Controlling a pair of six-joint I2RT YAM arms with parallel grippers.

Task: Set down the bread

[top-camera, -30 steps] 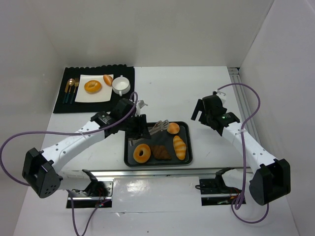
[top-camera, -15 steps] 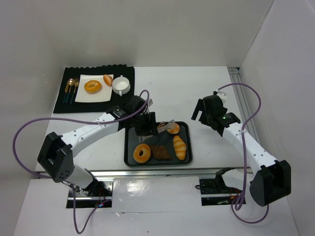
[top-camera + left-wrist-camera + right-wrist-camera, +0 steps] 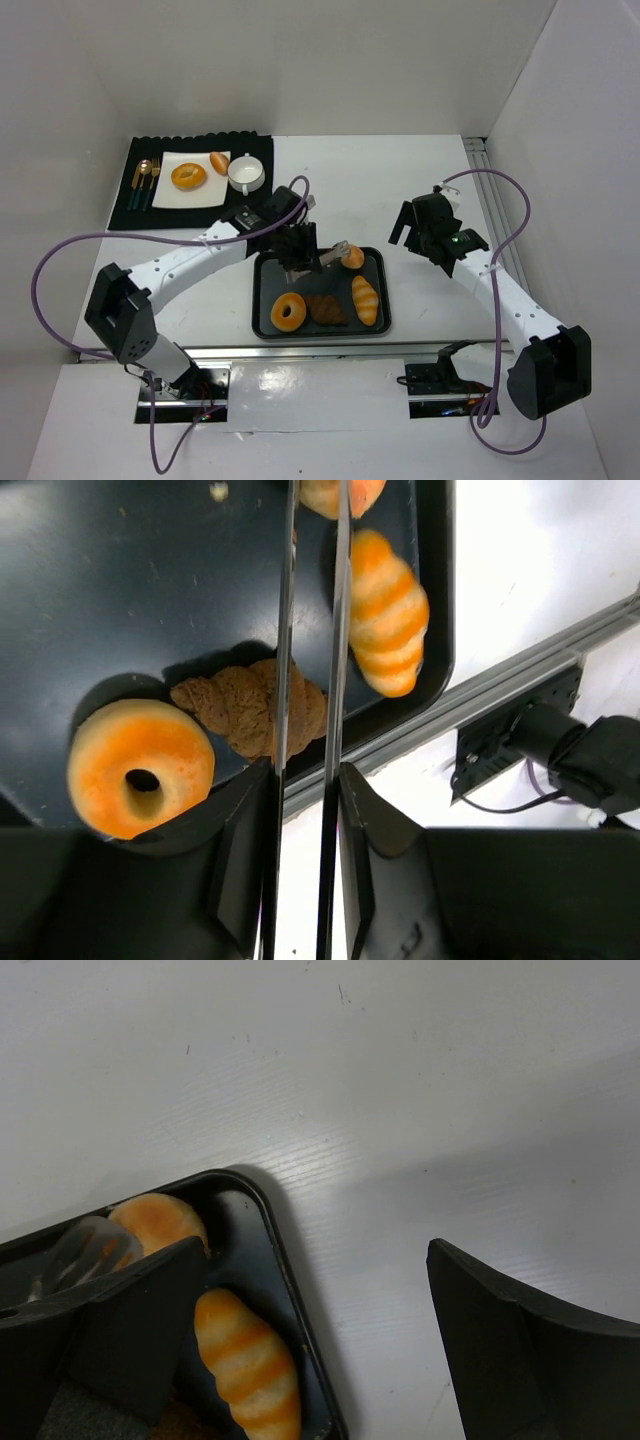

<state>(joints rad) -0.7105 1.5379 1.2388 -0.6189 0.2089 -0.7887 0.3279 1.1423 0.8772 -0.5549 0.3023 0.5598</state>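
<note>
Now the left gripper [image 3: 305, 780] clamps the tongs [image 3: 338, 660], whose tips pinch the round bun [image 3: 352, 259] at the tray's [image 3: 120, 580] far right corner; a shallow bite on its curved crust could let it squirt free on lifting. The right gripper [image 3: 320, 1300] gapes wide beside the tray

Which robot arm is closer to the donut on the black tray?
Left. The left gripper hangs over the tray, just beyond the donut, holding tongs. The right gripper is off past the tray's right side, over the table.
</note>
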